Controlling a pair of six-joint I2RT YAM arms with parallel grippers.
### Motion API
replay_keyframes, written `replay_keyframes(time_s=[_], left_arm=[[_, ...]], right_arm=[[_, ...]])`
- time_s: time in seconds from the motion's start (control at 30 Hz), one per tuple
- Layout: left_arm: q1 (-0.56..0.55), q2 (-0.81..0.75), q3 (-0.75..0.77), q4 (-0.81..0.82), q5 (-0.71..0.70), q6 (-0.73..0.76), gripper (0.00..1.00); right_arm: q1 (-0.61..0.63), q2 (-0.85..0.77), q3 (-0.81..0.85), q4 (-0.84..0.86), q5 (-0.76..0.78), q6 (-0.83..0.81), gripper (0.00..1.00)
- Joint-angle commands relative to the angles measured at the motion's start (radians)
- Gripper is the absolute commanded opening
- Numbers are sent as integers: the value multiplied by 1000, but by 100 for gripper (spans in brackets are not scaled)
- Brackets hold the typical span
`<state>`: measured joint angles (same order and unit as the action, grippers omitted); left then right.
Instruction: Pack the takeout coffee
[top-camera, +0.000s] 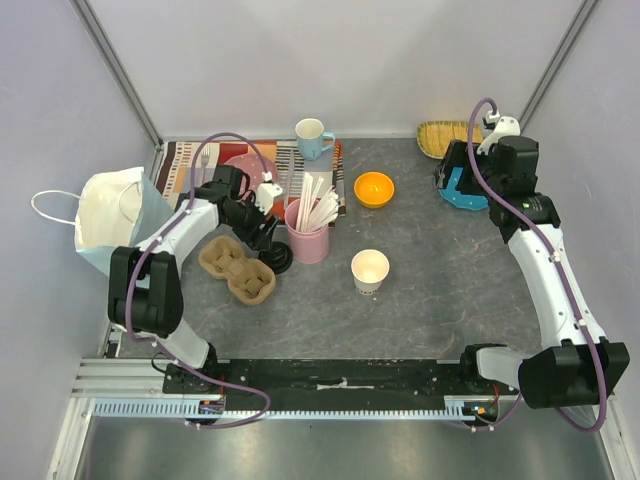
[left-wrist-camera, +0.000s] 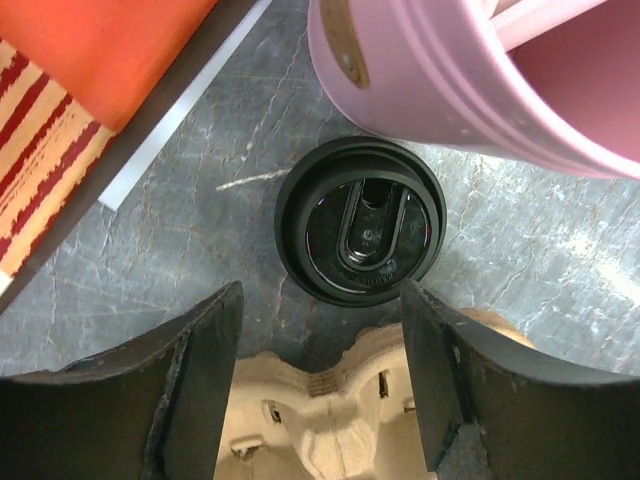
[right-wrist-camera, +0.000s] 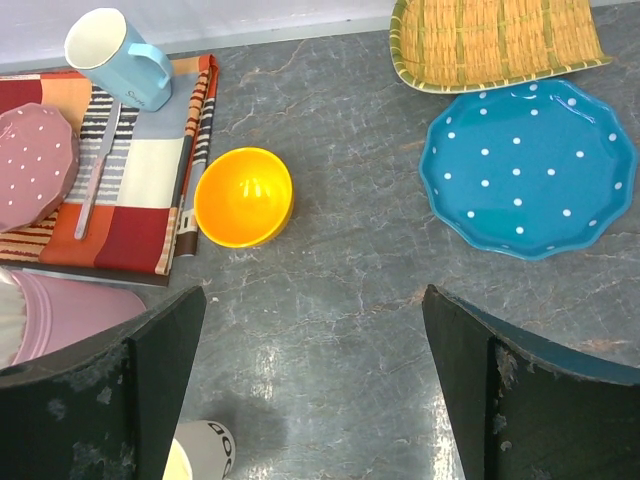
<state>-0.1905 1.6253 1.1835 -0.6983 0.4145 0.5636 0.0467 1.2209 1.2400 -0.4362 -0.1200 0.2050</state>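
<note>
1. When you look from the top camera, you find the paper cup (top-camera: 370, 270) standing upright and uncovered near the middle of the table (top-camera: 450, 270), well apart from both arms.
2. The black lid (left-wrist-camera: 360, 232) lies flat on the grey surface, separate from the cup. It is just beside the pink cup of wooden sticks (left-wrist-camera: 470, 70) and the cardboard cup carrier (left-wrist-camera: 320, 430).
3. Your left gripper (left-wrist-camera: 320, 305) hangs over this lid with its fingers (left-wrist-camera: 200, 380) spread. They grip nothing, and the lid sits just ahead of the fingertips.
4. Your right gripper (right-wrist-camera: 315, 300) has its fingers spread wide too, and it is empty. It is above bare table between the orange bowl (right-wrist-camera: 243, 197) and the blue dotted plate (right-wrist-camera: 530, 170).
5. You can see a white paper bag (top-camera: 110, 215) at the left side, near the elbow of the left arm.
</note>
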Motion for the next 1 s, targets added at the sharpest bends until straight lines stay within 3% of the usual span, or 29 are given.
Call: replay_keyframes(time_s=[0.0,0.43,0.97], left_arm=[[-12,10,-19,147,75,128,72],[-58,107,-36,190,-19,133,73],[-56,108,-88,201,-37,121,57]], right_arm=[[-2,-3,-1,39,-13,-3,98],[-2,2,-7,45,-18,-4,98],[-1,-3,-19,53,-24,-7,98]])
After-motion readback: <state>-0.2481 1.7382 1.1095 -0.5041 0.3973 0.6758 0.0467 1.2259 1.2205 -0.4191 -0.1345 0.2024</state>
